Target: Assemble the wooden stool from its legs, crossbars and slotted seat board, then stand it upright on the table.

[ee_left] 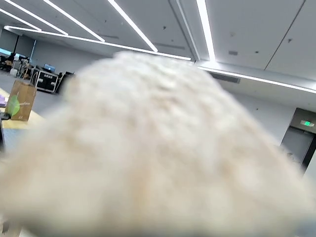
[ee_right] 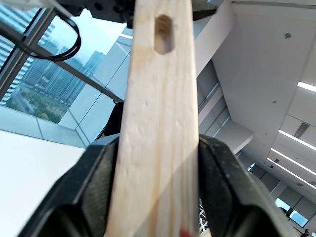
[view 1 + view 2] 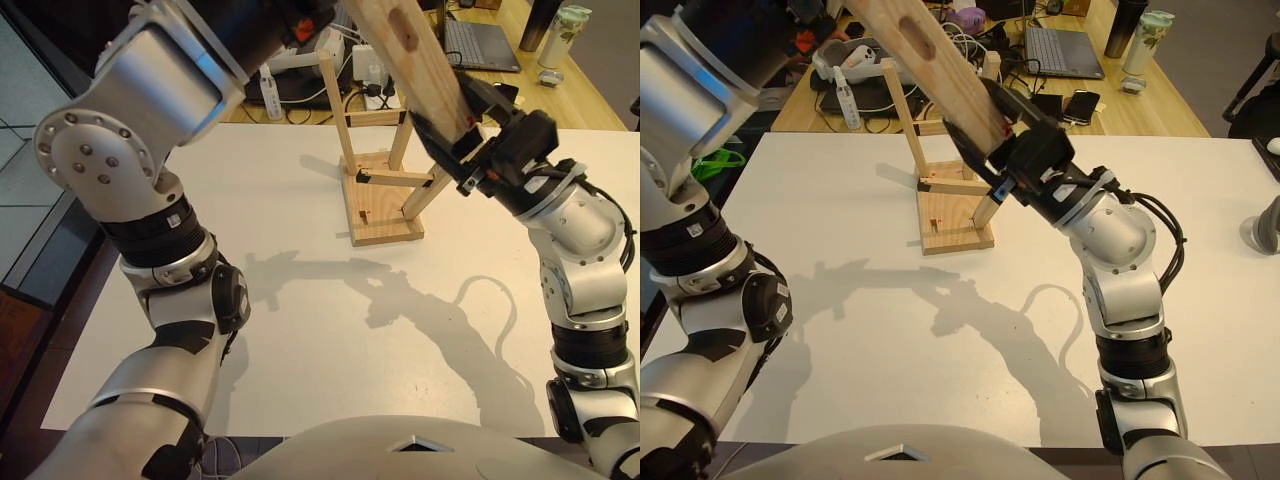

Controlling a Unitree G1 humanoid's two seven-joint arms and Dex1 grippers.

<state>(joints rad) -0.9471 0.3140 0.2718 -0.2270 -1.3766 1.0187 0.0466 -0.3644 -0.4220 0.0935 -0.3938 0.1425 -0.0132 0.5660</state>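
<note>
Partial stool frame (image 3: pixel 380 205) on table (image 3: pixel 300 340), far centre. Slotted board (image 3: pixel 405 50) slanting above it, lower end clamped in right gripper (image 3: pixel 445 120). Laptop (image 3: pixel 480 45) behind table, toward right, apparently on separate desk (image 3: pixel 560 85).

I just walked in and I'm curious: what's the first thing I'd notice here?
A long wooden board with an oval slot slants up over the white table, clamped in the right gripper. Beyond it, a half-built stool sits on the table, its thin legs pointing up.
</note>
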